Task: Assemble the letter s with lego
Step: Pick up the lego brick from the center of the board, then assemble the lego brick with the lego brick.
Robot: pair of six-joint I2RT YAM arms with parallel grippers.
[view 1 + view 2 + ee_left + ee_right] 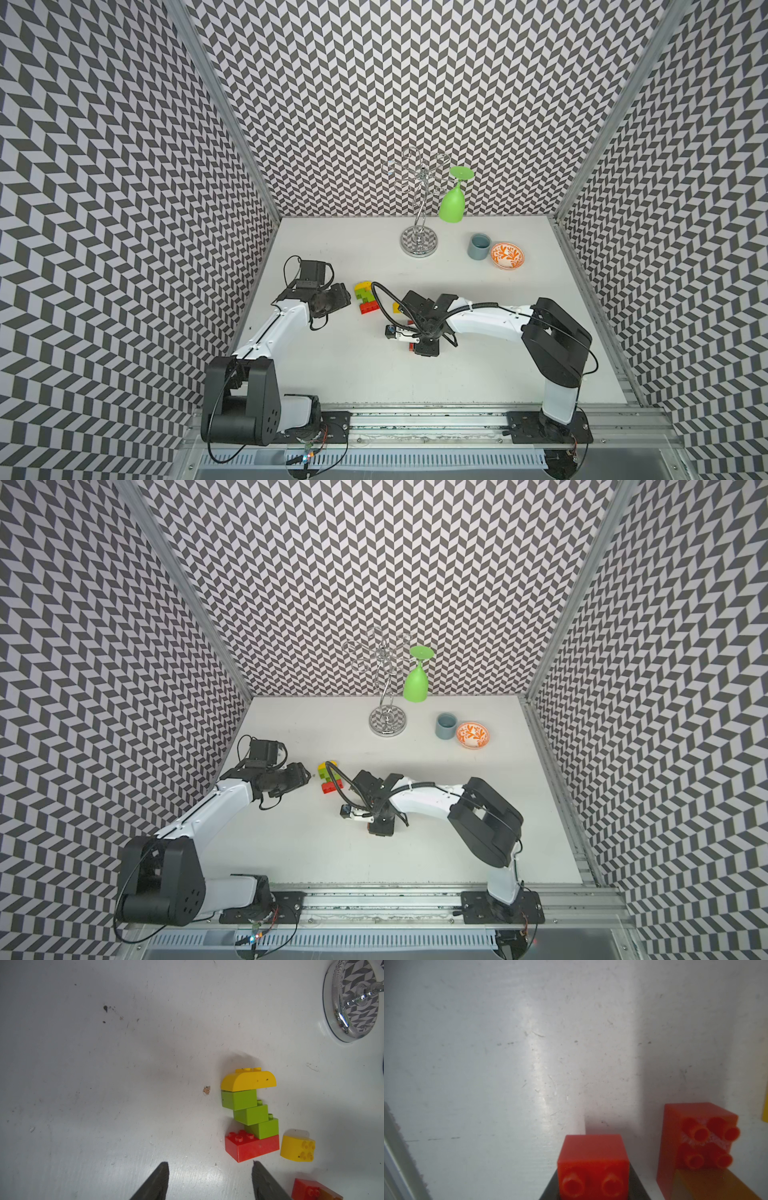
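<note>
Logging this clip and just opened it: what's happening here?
The right pincer is shut on a red brick. The left pincer is open and empty, near the stack but apart from it. The stack is a partial S: a yellow cap over three stepped green bricks on a long red base. A loose yellow brick and a second red brick lie close by, not yet added.

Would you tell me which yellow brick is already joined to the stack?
The yellow brick on the green bricks; the other yellow brick sits loose beside the red base.
</note>
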